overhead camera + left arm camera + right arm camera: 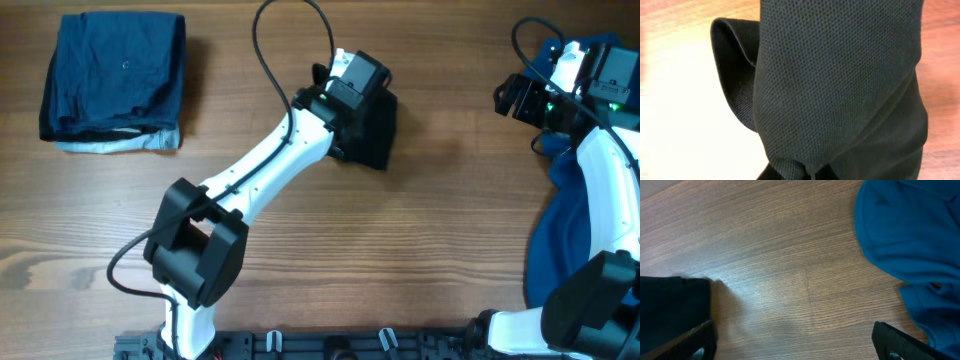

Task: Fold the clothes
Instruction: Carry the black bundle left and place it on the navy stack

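Black polo [840,90] knit is crowding the left wrist lens, apparently bunched in the clenched left gripper [360,105] mid-table, and is wanting a slow, taut lay-down while the right gripper [795,342] is hovering spread-open beside the blue shirt [910,240].

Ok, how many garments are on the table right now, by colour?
Black knit fabric shirt: 1
Bright blue soft fabric garment: 1
Navy folded fabric garment: 1, with a pale layer beneath it, cannot tell if separate
Total: 3 certain
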Robot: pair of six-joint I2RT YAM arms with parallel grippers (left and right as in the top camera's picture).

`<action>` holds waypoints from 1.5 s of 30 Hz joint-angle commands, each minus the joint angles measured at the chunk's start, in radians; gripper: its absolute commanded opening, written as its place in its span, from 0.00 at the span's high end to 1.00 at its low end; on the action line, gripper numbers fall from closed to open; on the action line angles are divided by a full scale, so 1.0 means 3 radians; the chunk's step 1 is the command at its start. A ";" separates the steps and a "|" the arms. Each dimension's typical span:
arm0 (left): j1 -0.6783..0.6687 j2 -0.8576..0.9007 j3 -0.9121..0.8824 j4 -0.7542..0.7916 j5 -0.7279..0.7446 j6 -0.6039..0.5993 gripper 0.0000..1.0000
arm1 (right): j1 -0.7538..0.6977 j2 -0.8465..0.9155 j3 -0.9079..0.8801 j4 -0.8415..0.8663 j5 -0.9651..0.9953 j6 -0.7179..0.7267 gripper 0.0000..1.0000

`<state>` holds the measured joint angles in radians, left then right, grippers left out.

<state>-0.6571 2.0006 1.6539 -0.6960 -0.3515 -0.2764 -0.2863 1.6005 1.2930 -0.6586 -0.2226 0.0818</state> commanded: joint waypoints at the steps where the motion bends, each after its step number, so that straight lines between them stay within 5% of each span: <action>1: 0.0186 -0.0150 0.0355 0.0041 -0.0181 0.0113 0.96 | 0.0003 0.0008 0.0005 -0.0001 0.0067 -0.0005 0.00; 10: 0.0754 -0.0150 0.0965 0.0367 -0.0181 -0.0008 0.96 | 0.0003 0.0008 0.0005 -0.0001 0.0067 -0.0005 0.00; 15: 0.1328 -0.0150 0.0987 0.0661 -0.0150 -0.0628 0.96 | 0.0003 0.0008 0.0005 -0.0001 0.0067 -0.0005 0.00; 22: 0.2495 -0.0150 0.0987 0.1275 0.1109 -0.1868 0.96 | 0.0003 0.0008 0.0005 -0.0001 0.0067 -0.0005 0.00; 27: 0.3104 -0.0149 0.0987 0.1499 0.1595 -0.2324 0.96 | 0.0003 0.0008 0.0005 -0.0001 0.0067 -0.0004 0.00; 39: 0.3457 0.0113 0.0985 0.0891 0.1657 -0.2117 0.96 | 0.0003 0.0008 0.0005 -0.0001 0.0067 -0.0004 0.00; 45: 0.3470 0.0139 0.0987 0.1555 0.2144 -0.1912 0.96 | 0.0003 0.0008 0.0005 0.0000 0.0067 -0.0005 0.00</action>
<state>0.3737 2.0552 1.9148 -0.3302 0.1658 -0.8944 -0.2863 1.6005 1.2930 -0.6582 -0.2153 0.0818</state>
